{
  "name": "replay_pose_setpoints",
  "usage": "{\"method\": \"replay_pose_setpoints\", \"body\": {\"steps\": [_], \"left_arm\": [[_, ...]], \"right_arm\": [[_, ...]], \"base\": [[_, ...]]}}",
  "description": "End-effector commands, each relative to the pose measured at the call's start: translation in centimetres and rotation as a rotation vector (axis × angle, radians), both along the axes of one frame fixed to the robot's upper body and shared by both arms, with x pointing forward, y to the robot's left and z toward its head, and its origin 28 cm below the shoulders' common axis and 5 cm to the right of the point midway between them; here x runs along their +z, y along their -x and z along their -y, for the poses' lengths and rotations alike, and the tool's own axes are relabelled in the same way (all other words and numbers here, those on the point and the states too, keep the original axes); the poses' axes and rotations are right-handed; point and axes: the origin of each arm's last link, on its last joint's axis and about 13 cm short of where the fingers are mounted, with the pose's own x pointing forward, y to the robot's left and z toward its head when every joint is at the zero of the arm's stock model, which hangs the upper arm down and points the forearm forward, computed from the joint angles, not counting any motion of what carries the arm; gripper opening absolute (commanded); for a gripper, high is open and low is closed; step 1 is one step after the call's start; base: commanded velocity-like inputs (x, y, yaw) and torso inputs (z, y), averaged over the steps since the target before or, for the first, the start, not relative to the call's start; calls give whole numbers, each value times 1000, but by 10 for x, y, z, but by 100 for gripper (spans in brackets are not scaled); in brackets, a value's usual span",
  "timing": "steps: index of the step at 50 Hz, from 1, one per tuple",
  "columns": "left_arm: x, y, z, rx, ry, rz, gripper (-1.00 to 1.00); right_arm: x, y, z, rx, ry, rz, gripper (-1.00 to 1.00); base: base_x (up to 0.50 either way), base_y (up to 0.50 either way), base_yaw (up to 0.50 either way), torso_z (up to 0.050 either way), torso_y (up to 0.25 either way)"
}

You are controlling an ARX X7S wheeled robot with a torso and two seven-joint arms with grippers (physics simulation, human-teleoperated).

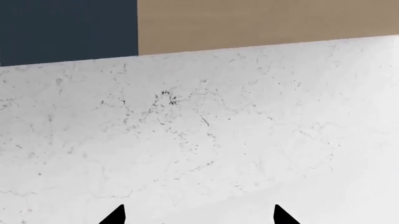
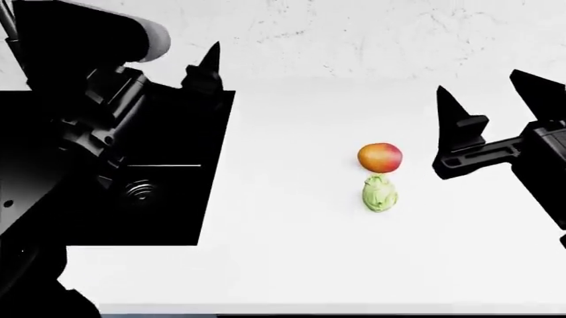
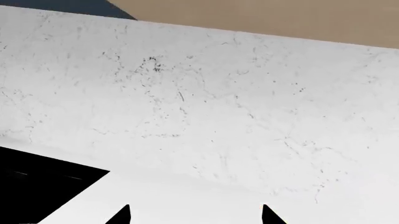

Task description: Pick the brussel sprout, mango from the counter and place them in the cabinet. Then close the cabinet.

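White marbled wall (image 2: 372, 40) behind plain white counter (image 2: 292, 265) | orange-red egg-shaped mango (image 2: 380, 157) close behind pale green leafy brussel sprout (image 2: 380, 193), mid-counter | my right gripper (image 2: 500, 106) empty, jaws spread, raised well to the right of mango, likely staging approach | left gripper (image 1: 198, 215) spread over black sink (image 2: 177, 199), idle.
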Motion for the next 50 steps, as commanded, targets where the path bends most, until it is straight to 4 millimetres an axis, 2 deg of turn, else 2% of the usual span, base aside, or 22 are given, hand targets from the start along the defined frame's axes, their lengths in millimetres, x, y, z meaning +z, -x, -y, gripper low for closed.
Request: {"method": "replay_pose_setpoints", "body": {"steps": [1,8,20,31,40,50], "left_arm": [[49,-12,-6,-60,-49,-24,100],[55,-9,-7,-104,-67,-41,100],[66,-6,-8,-103,-63,-13,100],[61,-6,-8,-114,-85,-22,100],[50,10,-7,-330,-284,-76,100],[46,30,-15,-485,-393,-165,100]], "right_arm": [[45,-5,15,95,-30,13,100],[53,-6,18,136,-10,-3,100],[72,-5,12,233,78,-26,100],[71,-2,15,239,85,-31,100],[74,1,16,226,93,-22,100],[73,0,17,209,93,-27,100]], "base": [[371,-277,0,0,0],[374,-283,0,0,0],[372,-285,0,0,0],[149,-307,0,0,0],[0,0,0,0,0],[0,0,0,0,0]]}}
